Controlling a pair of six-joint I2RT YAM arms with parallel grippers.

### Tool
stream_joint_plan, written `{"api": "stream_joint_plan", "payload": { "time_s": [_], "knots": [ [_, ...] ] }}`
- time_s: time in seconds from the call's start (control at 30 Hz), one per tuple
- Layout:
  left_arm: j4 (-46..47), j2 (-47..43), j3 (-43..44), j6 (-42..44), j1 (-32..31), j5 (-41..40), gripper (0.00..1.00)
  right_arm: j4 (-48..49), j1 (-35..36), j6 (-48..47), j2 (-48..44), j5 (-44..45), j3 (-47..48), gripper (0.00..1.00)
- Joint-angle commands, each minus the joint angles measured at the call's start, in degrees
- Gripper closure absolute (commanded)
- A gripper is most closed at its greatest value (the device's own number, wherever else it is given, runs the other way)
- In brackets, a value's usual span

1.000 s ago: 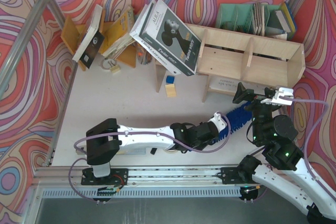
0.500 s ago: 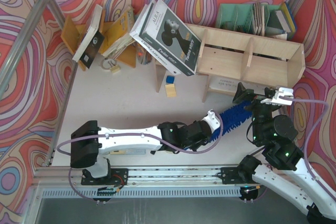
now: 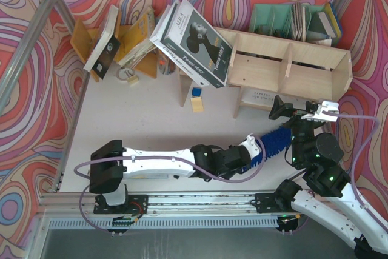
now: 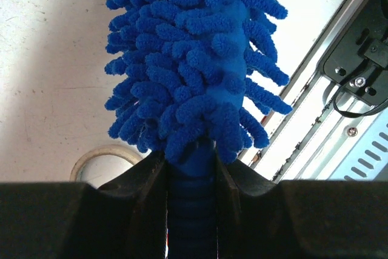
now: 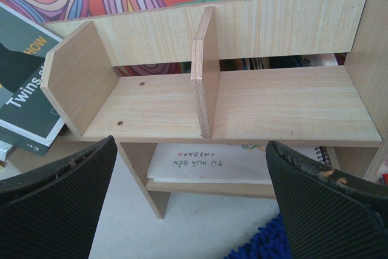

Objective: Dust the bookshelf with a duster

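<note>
The pale plywood bookshelf stands at the back right and fills the right wrist view. Its upper compartments are bare. My left gripper is shut on the dark blue handle of the fluffy blue duster. The duster lies low over the table in front of the shelf, pointing toward my right arm. Its bristles fill the left wrist view, and its tip shows in the right wrist view. My right gripper is wide open and empty, facing the shelf.
Large books lean against the shelf's left end. A white booklet lies on the lower tier. A green file organizer stands behind, an orange-yellow rack at back left. A small block and a tape ring lie on the table.
My left arm drew the duster slightly left, then moved it back right and a little higher, its shoulder swinging. The right arm has not moved.
</note>
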Motion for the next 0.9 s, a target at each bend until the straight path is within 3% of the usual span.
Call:
{"api": "stream_joint_plan", "payload": {
  "time_s": [0.0,0.3,0.57,0.87],
  "knots": [
    [-0.8,-2.6,2.7,3.0,-1.9,-2.4,1.00,0.1,0.1,-0.2,-0.5,0.3,-0.3,0.01],
    [1.9,-6.2,-0.2,2.4,-2.0,-5.1,1.00,0.0,0.1,0.0,-0.5,0.1,-0.3,0.01],
    [6.4,-5.2,-1.1,2.2,-1.4,-7.3,1.00,-0.2,0.1,0.1,-0.5,0.1,-0.3,0.01],
    [10.7,0.4,-3.8,1.5,1.6,-3.6,1.00,-0.3,0.1,0.0,-0.6,0.1,-0.2,0.01]
  ]
}}
